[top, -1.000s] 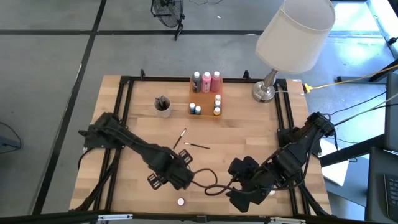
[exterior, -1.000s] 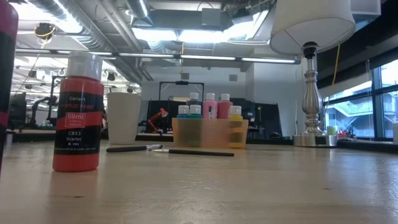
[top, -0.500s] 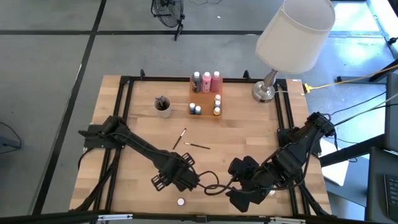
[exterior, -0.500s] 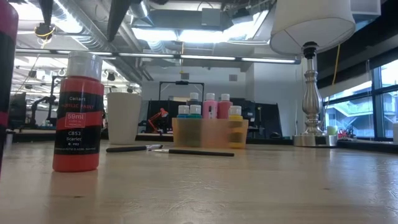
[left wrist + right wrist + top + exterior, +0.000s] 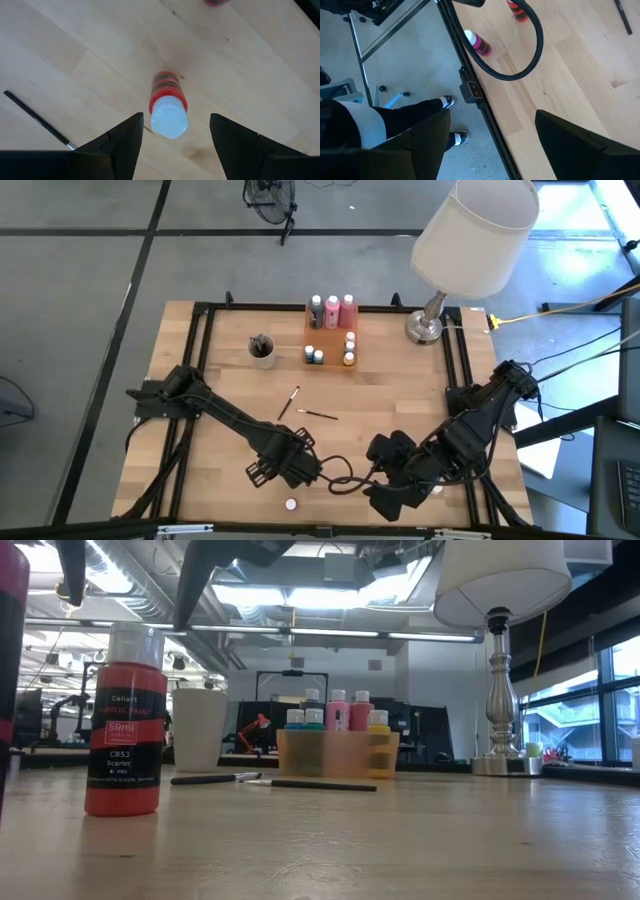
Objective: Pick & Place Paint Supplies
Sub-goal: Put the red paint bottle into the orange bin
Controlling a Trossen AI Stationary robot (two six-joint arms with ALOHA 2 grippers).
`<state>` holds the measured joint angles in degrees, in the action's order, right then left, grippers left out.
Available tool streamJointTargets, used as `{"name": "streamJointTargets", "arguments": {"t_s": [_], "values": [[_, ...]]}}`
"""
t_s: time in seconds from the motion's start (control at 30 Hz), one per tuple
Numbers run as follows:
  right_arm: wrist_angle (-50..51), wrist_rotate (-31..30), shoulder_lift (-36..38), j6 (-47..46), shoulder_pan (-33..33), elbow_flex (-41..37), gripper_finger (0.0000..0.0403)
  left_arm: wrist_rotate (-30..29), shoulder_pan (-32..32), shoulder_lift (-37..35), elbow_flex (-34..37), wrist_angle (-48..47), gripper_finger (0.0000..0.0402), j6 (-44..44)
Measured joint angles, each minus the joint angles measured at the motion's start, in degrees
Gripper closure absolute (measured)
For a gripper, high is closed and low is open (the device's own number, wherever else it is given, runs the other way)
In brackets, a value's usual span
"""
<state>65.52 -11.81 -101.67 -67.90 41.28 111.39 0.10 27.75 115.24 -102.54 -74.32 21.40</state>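
Left hand has moved over red bottle, fingers spread

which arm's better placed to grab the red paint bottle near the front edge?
Left. Its pincer hangs open straight above the red paint bottle, white cap showing between the fingers. The right pincer sits farther along the front edge, pointing off the table toward the floor.

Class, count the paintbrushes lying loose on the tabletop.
2. The slanted paintbrush lies mid-table; the flatter paintbrush lies beside it. More may stand in the white cup.
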Motion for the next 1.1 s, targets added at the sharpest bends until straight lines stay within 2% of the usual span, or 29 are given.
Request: {"name": "streamJointTargets", "arguments": {"t_s": [1.1], "values": [[-0.17,-0.02,-0.01,0.86,-0.07,0.00,0.0107,-0.15,-0.26,0.13,0.00,0.67,0.0176,0.86]]}}
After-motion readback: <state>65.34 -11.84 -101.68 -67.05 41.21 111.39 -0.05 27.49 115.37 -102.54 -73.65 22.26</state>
